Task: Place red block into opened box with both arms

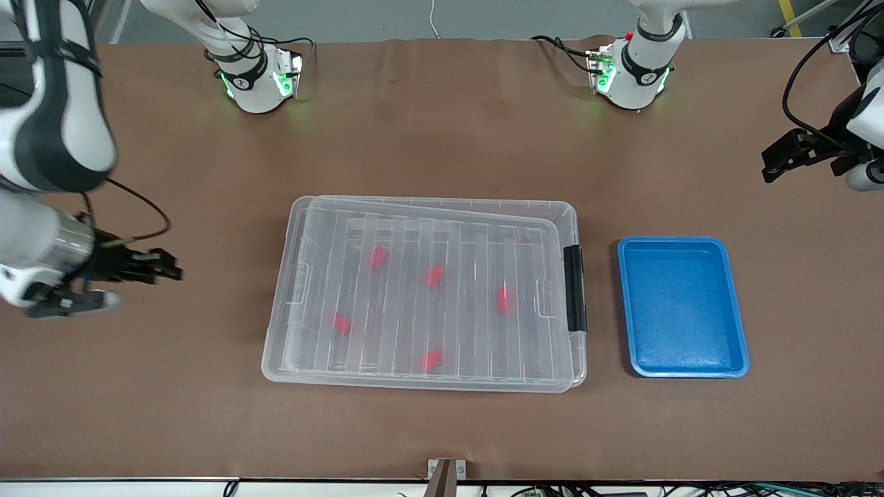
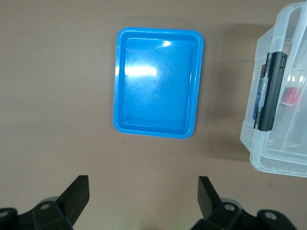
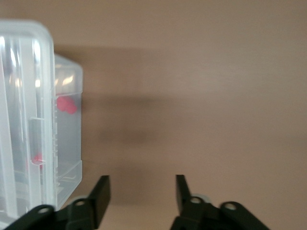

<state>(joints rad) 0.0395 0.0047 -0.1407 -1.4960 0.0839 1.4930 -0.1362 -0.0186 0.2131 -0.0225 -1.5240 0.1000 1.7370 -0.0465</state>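
box (image 1: 556,228): lid on, five red blocks (image 1: 434,276) inside | tray (image 1: 681,369): bare | left gripper (image 2: 144,199): apart, empty | right gripper (image 3: 140,199): apart, empty | task looks finished

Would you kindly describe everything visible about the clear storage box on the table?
The box is a large rectangular bin of clear plastic, lying flat mid-table beside the blue tray, toward the right arm's end from it. Its ribbed see-through lid rests on top, slightly askew. A black latch sits on the short side facing the tray. Five red blocks show inside. Neither gripper touches it.
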